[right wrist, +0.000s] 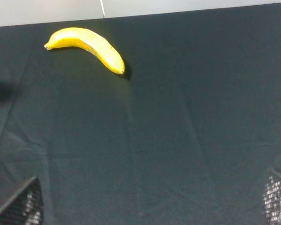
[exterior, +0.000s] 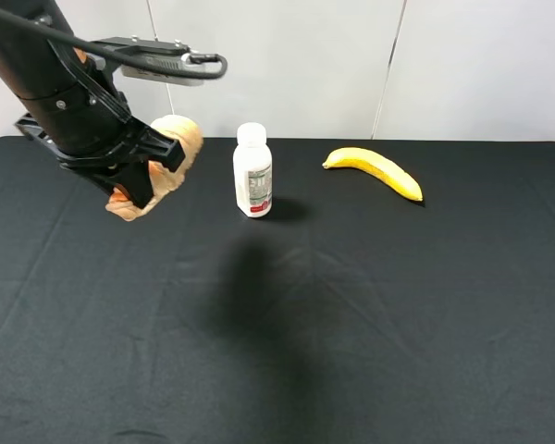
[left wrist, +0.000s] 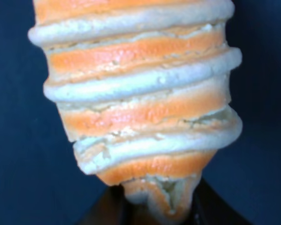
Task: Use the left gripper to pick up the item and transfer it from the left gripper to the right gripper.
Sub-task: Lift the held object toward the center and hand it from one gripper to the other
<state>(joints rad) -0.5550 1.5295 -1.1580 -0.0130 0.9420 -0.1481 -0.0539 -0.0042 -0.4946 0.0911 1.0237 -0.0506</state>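
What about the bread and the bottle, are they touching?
Apart. The exterior high view shows black cloth between the bread and the bottle.

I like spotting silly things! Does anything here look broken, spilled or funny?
Only the bread: its narrow end, pinched in the left gripper, looks cracked and torn in the left wrist view. The bottle stands upright and the banana lies whole on the table. Nothing has spilled.

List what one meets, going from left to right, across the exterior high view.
left gripper with its jaws shut on the item (the two overlap, so they count as one stop) -> white bottle -> banana
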